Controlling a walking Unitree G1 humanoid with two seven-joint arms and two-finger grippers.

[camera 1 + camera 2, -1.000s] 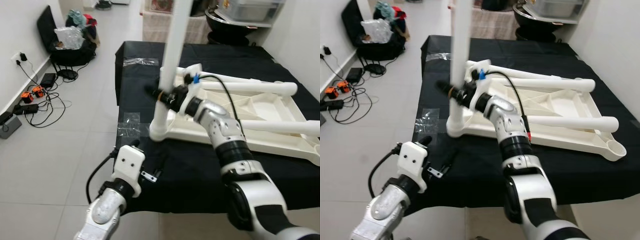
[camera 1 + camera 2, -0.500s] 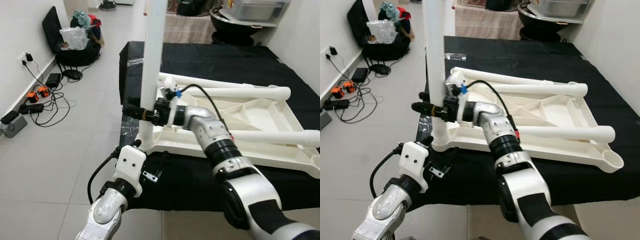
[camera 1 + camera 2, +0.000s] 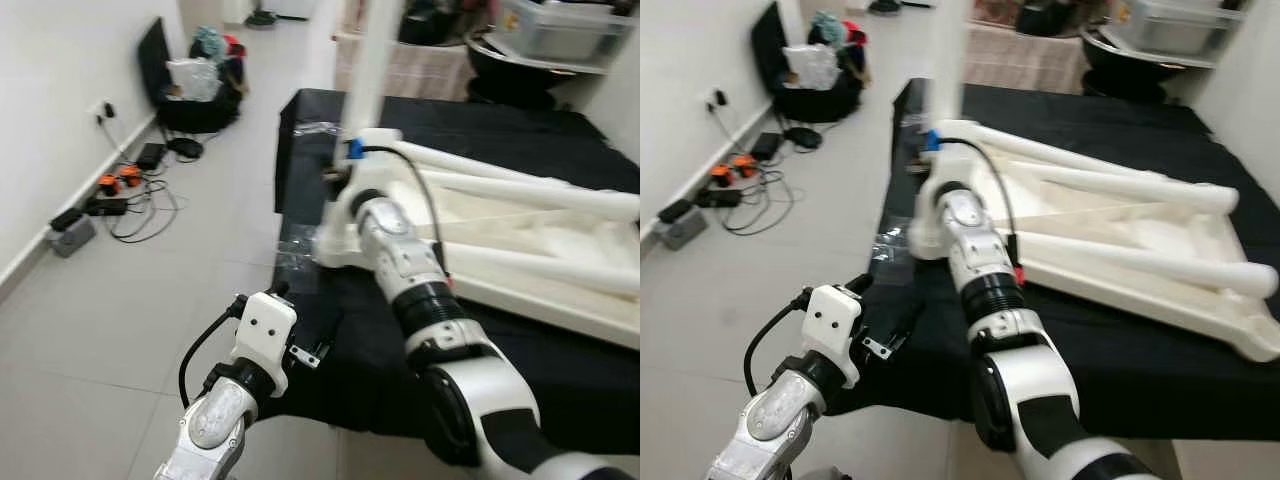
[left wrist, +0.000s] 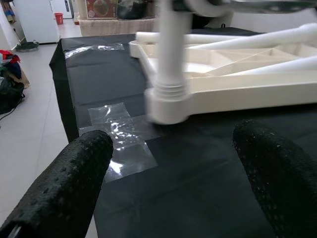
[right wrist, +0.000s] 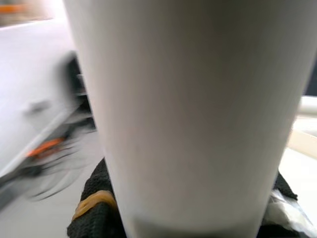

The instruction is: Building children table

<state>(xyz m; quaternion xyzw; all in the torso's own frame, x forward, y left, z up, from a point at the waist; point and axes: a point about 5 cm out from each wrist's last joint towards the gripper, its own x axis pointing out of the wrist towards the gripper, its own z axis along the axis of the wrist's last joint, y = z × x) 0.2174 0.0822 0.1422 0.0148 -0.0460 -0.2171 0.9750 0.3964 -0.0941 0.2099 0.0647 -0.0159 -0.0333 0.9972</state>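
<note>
A white children's table point(image 3: 600, 236) lies upside down on a black cloth point(image 3: 350, 330), with three legs lying along it. A fourth white leg point(image 3: 371, 63) stands upright in the near corner socket point(image 4: 166, 99). My right gripper point(image 3: 340, 188) is shut on this leg low down. In the right wrist view the leg point(image 5: 188, 114) sits between the black fingers point(image 5: 94, 208). My left gripper point(image 4: 168, 198) hovers open over the cloth's near edge, short of the socket and apart from it.
A clear tape patch point(image 4: 121, 134) lies on the cloth in front of the socket. On the tiled floor to the left are cables and power strips point(image 3: 110, 190) and a black bag with clothes point(image 3: 195, 85). Shelving with a bin point(image 3: 560, 25) stands behind.
The whole view has swung and blurred, so the camera moved. My right wrist has turned around the upright leg while still clamped on it. The left arm holds its place.
</note>
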